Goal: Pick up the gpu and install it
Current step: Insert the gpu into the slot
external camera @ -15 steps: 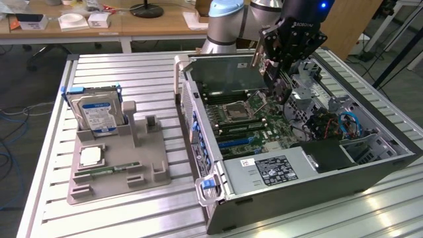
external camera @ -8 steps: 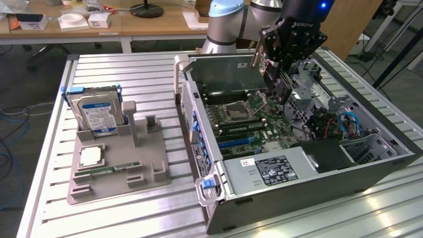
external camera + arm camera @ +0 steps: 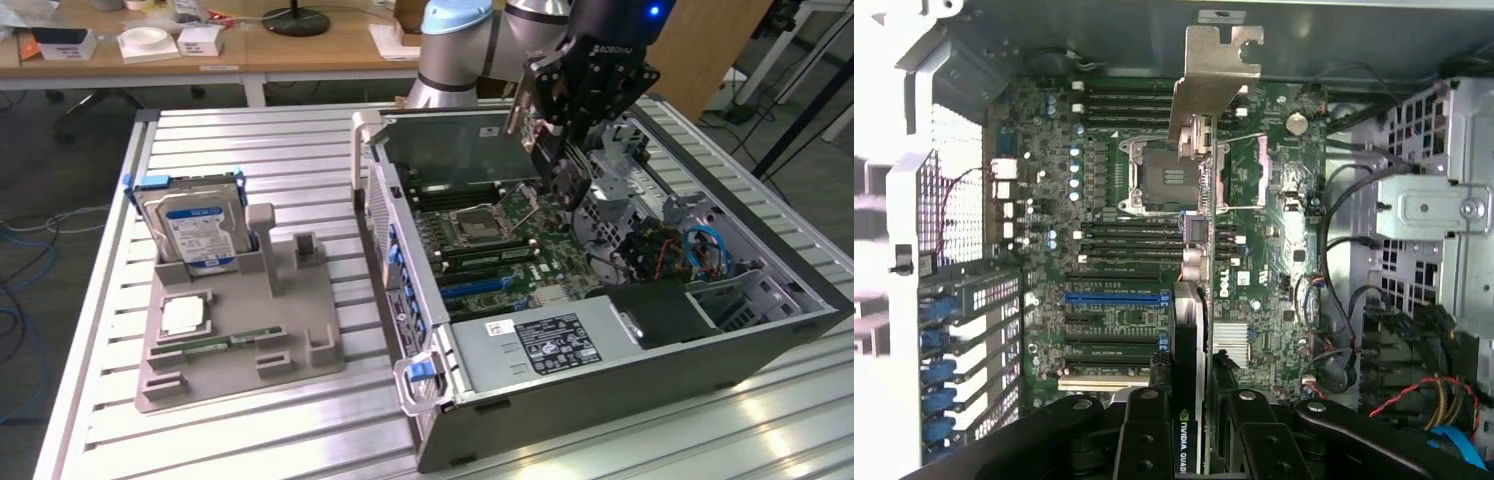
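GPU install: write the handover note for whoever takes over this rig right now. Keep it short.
Claw: shut on the gpu, which is held on edge with its silver bracket at the end far from the claw.
Where: the gpu hangs over the motherboard inside the open computer case.
Done: the gpu is picked up and positioned over the case.
Left: the gpu is not yet seated in any slot.
Elsewhere: the hard drive stands in the gray holder on the exterior view's left.
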Available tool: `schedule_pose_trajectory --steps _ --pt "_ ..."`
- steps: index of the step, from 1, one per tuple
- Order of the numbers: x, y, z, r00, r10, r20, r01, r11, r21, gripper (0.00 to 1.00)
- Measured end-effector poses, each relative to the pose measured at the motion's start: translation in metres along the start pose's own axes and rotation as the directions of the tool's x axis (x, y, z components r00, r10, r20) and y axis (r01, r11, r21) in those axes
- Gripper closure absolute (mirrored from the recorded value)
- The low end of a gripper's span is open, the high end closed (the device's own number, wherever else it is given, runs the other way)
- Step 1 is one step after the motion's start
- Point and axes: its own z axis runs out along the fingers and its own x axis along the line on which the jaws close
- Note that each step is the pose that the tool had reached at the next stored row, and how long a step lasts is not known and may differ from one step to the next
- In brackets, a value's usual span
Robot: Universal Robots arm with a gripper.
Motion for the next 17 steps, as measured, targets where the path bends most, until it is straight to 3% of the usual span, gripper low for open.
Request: schedule_pose_trajectory --steps 4,9,17 --pt "0.0000 0.0000 0.0000 0.9977 -0.067 -0.0013 0.067 0.9977 0.0003 0.74" --pt "0.0000 0.0000 0.0001 0.9895 -0.145 -0.0028 0.145 0.9895 0.0005 0.74" --pt "0.0000 0.0000 0.0002 0.9662 -0.258 -0.0050 0.258 0.9662 0.0006 0.74"
